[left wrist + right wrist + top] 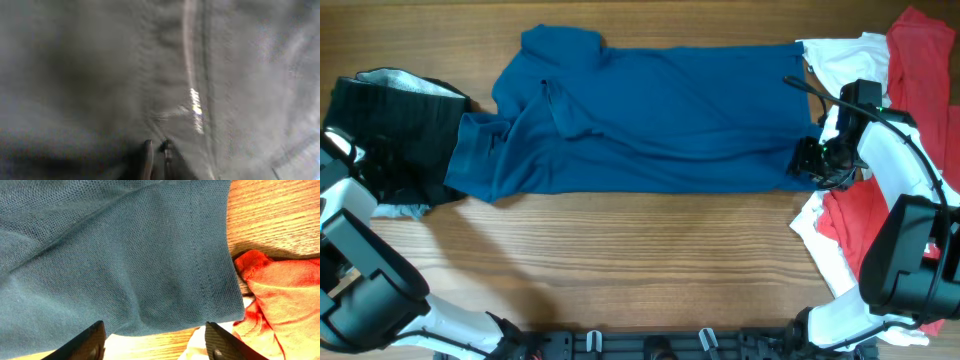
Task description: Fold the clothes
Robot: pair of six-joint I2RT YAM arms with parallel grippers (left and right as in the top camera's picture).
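The right pincer (155, 340) stands wide, its two dark tips spread to either side of the lower hem corner (220, 300) of the dark blue shirt (660, 110), holding nothing; by my reading it is set there to take that corner and carry it over for a fold. The shirt lies spread across the middle of the desk (620, 260), collar and sleeves bunched toward the left, hem toward the right, the body fairly flat but for creases near the sleeves. Just beside the hem corner a red garment (280, 290) lies heaped, with a white garment (840, 55) under and behind it, close enough that a careless pinch might catch red cloth too. At the shirt's other end a black garment (400, 110) touches the sleeve, and the left pincer (156, 157) sits low over dark cloth, tips narrow and nearly together; the view is too blurred to tell whether a fold is caught between them. The desk is bare wood-grain in front of the shirt, giving room to fold. Nothing of the room beyond it shows.
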